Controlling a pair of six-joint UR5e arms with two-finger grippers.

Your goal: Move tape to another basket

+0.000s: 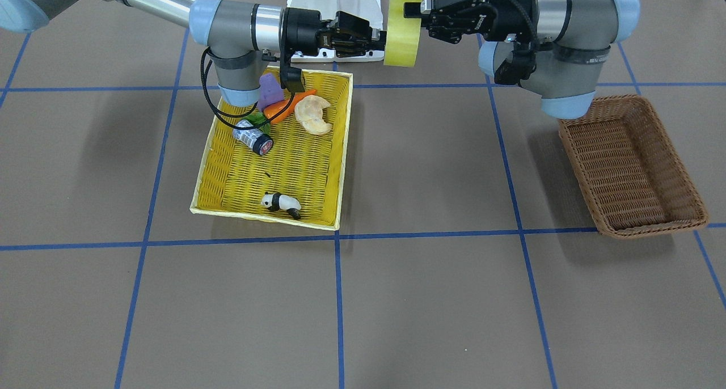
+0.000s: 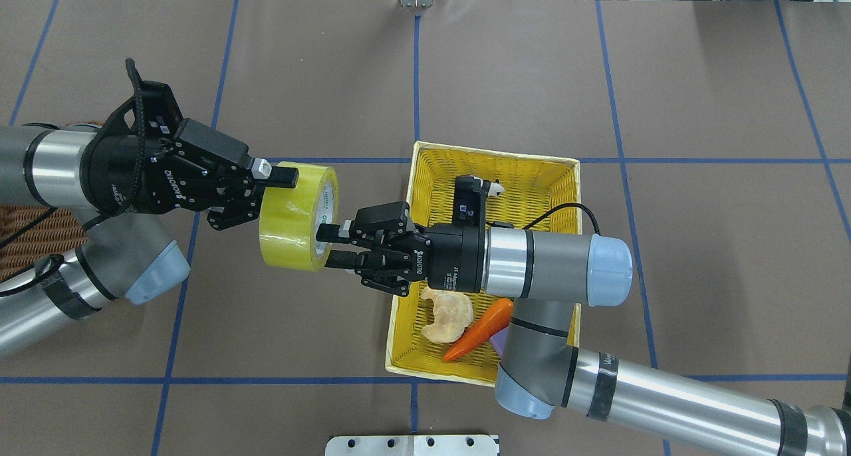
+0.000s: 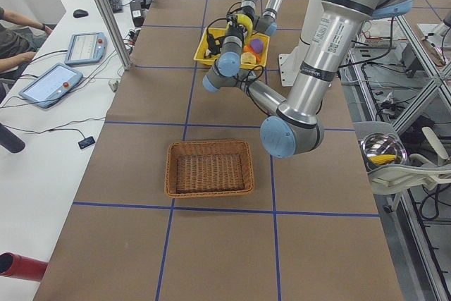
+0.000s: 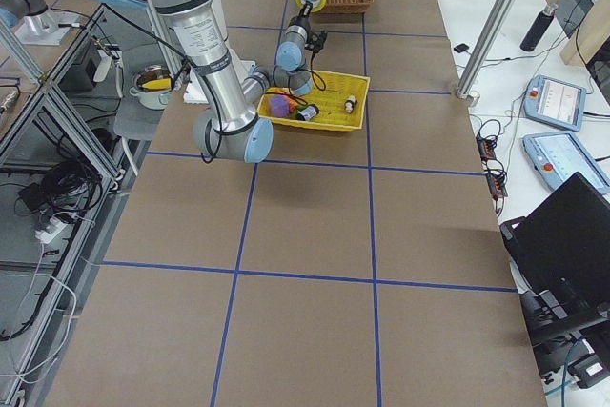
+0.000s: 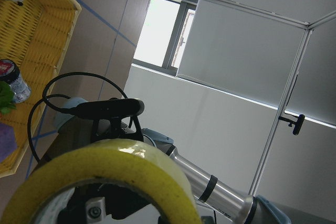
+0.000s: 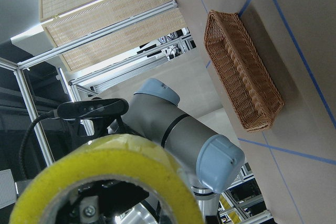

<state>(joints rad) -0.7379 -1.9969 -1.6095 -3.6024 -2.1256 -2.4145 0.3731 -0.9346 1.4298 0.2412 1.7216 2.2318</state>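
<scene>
The tape (image 1: 402, 32), a translucent yellow roll, hangs in mid-air near the robot's base, between the two baskets. My right gripper (image 2: 329, 246) is opening around the roll's wall from the yellow basket's side. My left gripper (image 2: 269, 190) is closed on the opposite rim, with one finger (image 2: 279, 175) over the outer face. The tape (image 2: 292, 220) fills the bottom of both wrist views (image 5: 105, 166) (image 6: 105, 166). The brown wicker basket (image 1: 629, 168) stands empty below the left arm and also shows in the overhead view (image 2: 33, 236).
The yellow basket (image 1: 283, 168) under the right arm holds a dark cylinder (image 1: 253, 138), a toy panda (image 1: 281, 202), a carrot (image 1: 289, 105), a pale pastry (image 1: 313, 115) and a purple item (image 1: 270, 90). A white base plate (image 1: 334, 3) lies behind the tape.
</scene>
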